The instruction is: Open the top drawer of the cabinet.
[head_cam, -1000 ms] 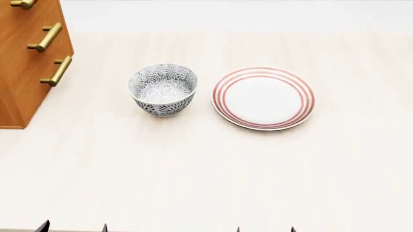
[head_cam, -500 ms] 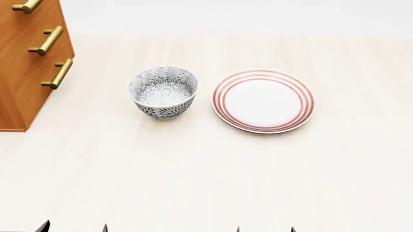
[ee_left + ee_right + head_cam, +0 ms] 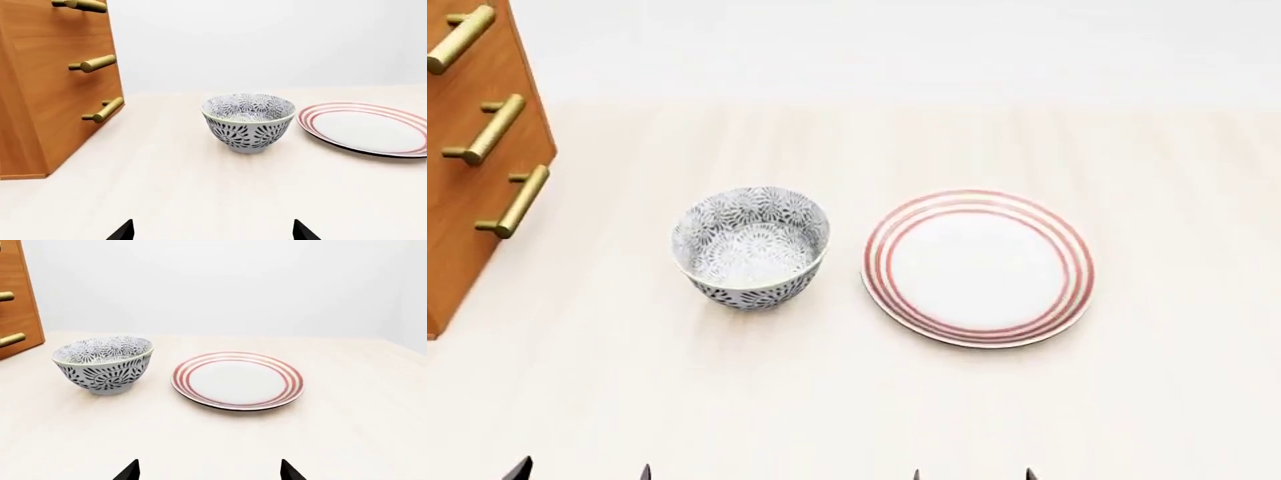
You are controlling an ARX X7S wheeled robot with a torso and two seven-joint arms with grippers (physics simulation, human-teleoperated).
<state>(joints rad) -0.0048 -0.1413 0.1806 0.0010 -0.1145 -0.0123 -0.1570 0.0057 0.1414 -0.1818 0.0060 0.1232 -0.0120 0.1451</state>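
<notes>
At the far left of the table [image 3: 868,400] stands the cabinet [image 3: 467,230], its drawer fronts facing toward the bowl [image 3: 750,248] and plate [image 3: 977,267]. Three brass handles [image 3: 490,130] show on it in the head view, each a short bar lying level across its front; all fronts sit flush, so nothing has been pulled out. Whether the uppermost handle seen [image 3: 459,39] belongs to the top drawer cannot be told, since the cabinet runs out of view. Next comes the patterned bowl, then the red-ringed plate just beside it. Only the dark fingertips of the left gripper [image 3: 581,470] and right gripper [image 3: 974,474] show, spread apart and holding nothing, well short of the cabinet. The whole job appears still ahead: reach, grasp, pull
</notes>
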